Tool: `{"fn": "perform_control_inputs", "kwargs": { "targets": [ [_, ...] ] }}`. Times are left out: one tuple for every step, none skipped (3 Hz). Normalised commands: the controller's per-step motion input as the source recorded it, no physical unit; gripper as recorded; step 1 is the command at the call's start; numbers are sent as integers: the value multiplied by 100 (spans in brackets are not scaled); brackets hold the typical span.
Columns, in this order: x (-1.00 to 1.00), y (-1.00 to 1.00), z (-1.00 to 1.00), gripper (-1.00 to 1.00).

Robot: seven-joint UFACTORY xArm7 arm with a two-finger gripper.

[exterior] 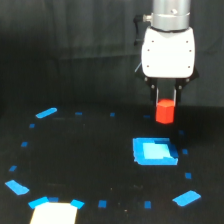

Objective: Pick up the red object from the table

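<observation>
The red object [164,111] is a small red-orange faceted short cylinder. It sits between the fingers of my gripper [165,104], which is shut on it and holds it up off the black table [90,155]. The white gripper body hangs from the top of the exterior view, toward the exterior view's right. The red object hangs above and a little behind a blue square patch [154,152].
Small blue tape marks ring the table, with larger blue patches at the exterior view's left [46,113], lower left [17,187] and lower right [186,198]. A white patch [54,213] lies at the front edge. A dark curtain forms the background.
</observation>
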Motion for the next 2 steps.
{"fn": "perform_control_inputs", "kwargs": {
  "targets": [
    [-38,14,76,-100],
    [-42,-6,-24,-100]
  ]
}}
